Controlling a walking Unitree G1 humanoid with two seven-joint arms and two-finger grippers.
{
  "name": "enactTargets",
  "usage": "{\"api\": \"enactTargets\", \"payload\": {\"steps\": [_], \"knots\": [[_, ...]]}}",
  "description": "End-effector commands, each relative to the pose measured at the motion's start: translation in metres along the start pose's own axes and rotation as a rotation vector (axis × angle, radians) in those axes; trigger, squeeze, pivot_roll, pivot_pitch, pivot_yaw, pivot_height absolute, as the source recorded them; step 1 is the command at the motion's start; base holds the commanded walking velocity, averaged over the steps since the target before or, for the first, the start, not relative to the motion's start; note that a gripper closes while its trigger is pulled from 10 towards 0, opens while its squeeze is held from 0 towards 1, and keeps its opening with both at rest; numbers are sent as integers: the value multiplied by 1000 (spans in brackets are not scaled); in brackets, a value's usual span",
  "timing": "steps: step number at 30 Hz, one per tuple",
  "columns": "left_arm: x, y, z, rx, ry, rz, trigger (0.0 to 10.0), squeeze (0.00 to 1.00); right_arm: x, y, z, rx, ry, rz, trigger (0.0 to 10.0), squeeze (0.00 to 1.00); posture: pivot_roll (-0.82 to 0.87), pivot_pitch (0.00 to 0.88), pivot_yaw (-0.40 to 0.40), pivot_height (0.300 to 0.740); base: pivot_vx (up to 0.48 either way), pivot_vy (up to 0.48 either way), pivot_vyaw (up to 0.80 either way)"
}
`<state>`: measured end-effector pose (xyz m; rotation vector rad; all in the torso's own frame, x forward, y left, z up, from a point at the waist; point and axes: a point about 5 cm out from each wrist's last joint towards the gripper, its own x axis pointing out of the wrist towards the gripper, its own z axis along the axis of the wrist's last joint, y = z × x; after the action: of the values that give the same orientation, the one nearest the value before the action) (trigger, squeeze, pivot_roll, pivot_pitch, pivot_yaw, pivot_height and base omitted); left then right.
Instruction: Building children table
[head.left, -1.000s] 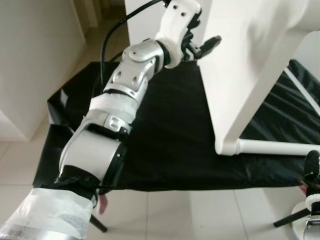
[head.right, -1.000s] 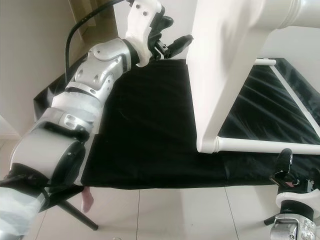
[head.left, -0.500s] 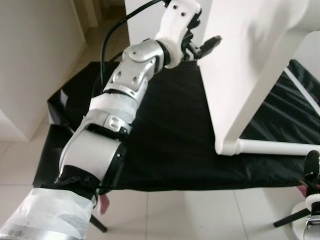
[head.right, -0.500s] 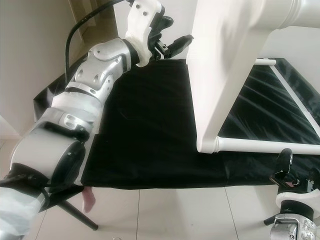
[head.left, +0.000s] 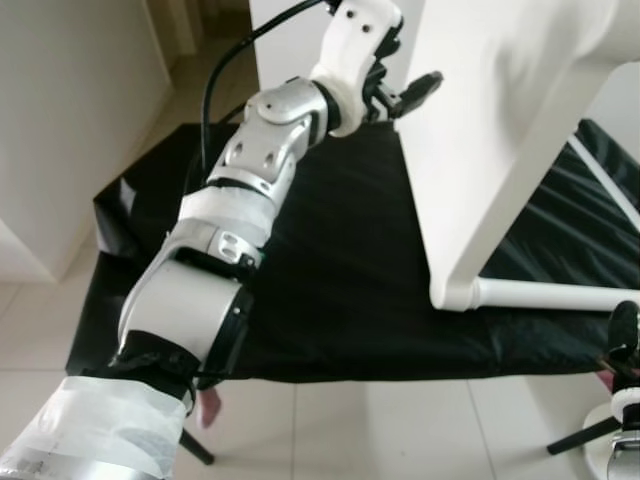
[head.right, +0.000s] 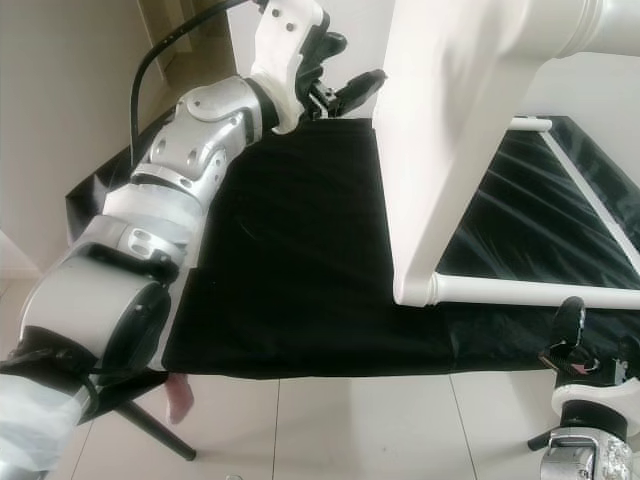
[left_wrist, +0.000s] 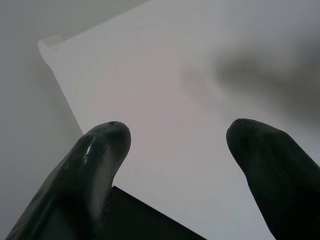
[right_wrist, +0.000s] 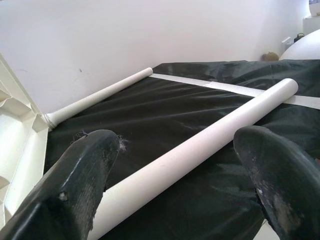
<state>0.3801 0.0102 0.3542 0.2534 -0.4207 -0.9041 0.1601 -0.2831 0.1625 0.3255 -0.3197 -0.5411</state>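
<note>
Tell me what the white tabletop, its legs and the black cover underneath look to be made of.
Tabletop: smooth white moulded plastic, probably; ribbed underside in the right wrist view. Legs: matte white tubes, plastic or painted. Cover: thin black fabric or sheeting, creased with slight sheen.

A black cloth (head.left: 340, 260) lies spread out flat below my left gripper (head.left: 408, 92). Lower down, back toward me, is the pale tile floor (head.left: 400, 430). A small pink thing (head.right: 178, 397) peeks out under the cloth's near edge.
</note>
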Motion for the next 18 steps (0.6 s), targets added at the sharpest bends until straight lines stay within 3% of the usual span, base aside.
{"api": "enactTargets", "payload": {"steps": [1, 3, 4, 6, 7, 8, 9, 18], "knots": [[-51, 22, -58, -118, 39, 245, 10000, 0, 16, 26, -25, -45, 56, 15, 10000, 0, -37, 0, 0, 740, 0, 0, 0], [-51, 22, -58, -118, 39, 245, 10000, 0, 16, 26, -25, -45, 56, 15, 10000, 0, -37, 0, 0, 740, 0, 0, 0], [-98, 33, -99, -190, 79, 445, 10000, 0, 34, 45, -30, -153, 44, 73, 10000, 0, -38, 0, 0, 740, 0, 0, 0], [-98, 33, -99, -190, 79, 445, 10000, 0, 34, 45, -30, -153, 44, 73, 10000, 0, -38, 0, 0, 740, 0, 0, 0], [-131, 38, -121, -218, 112, 576, 10000, 0, 44, 56, -32, -229, 25, 113, 10000, 0, -40, 0, 0, 740, 0, 0, 0], [-131, 38, -121, -218, 112, 576, 10000, 0, 44, 56, -32, -229, 25, 113, 10000, 0, -40, 0, 0, 740, 0, 0, 0], [-147, 39, -131, -226, 129, 639, 10000, 0, 49, 62, -32, -269, 13, 132, 10000, 0, -40, 0, 0, 740, 0, 0, 0], [-145, 41, -129, -213, 130, 621, 10000, 0, 49, 56, -30, -286, 8, 123, 10000, 0, -48, 0, 0, 740, 0, 0, 0]]}}
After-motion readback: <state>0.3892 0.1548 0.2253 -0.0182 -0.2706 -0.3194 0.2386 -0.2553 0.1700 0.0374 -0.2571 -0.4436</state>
